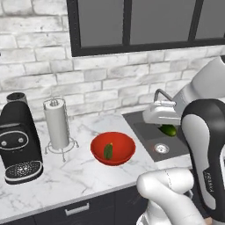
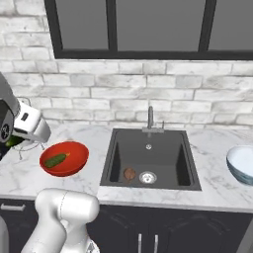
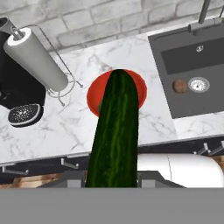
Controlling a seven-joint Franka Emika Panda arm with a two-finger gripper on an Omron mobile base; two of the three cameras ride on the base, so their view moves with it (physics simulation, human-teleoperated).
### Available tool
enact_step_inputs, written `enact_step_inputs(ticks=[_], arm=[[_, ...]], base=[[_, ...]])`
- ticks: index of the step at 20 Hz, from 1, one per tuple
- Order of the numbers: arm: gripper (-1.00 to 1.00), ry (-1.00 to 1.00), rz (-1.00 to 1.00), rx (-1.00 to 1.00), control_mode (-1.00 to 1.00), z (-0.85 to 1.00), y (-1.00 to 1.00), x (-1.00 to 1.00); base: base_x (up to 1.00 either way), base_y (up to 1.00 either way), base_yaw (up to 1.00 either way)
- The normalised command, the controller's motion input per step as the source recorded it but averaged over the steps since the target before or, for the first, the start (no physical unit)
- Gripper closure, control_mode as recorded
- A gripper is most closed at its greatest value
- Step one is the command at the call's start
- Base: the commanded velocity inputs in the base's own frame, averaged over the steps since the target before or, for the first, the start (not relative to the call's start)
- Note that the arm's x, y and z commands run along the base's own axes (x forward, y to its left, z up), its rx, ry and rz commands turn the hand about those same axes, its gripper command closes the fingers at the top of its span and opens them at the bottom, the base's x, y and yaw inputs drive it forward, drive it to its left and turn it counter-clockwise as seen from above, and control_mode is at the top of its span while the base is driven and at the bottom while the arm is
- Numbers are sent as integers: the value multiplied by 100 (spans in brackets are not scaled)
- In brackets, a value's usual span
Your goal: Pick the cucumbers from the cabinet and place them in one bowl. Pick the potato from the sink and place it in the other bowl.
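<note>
So the two-finger gripper (image 1: 165,125) is clamped on a stubby dark green cucumber (image 3: 116,131), hanging in front of the counter, short of the glossy red round bowl (image 1: 125,154) with the other cucumber (image 1: 108,151) inside. Drop off-centre and it could bounce onto the white marble counter (image 1: 83,176).

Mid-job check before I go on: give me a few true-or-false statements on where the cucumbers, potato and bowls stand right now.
1. One cucumber lies in the red bowl. True.
2. The gripper is empty. False: it is shut on the second cucumber, in front of the counter.
3. The potato sits in the sink beside the drain. True.
4. The pale blue bowl already holds the potato. False: nothing shows inside it.
5. The red bowl stands right of the sink. False: left, near the paper towel holder.
</note>
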Motion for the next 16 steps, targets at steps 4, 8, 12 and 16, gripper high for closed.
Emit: enact_step_inputs(ticks=[4, 8, 12, 16], arm=[[100, 0, 0, 0, 100, 0, 0, 0], [100, 0, 0, 0, 100, 0, 0, 0], [100, 0, 0, 0, 100, 0, 0, 0], [100, 0, 0, 0, 100, 0, 0, 0]], base=[[36, -43, -1], [2, -30, 0], [0, -2, 0], [0, 0, 0]])
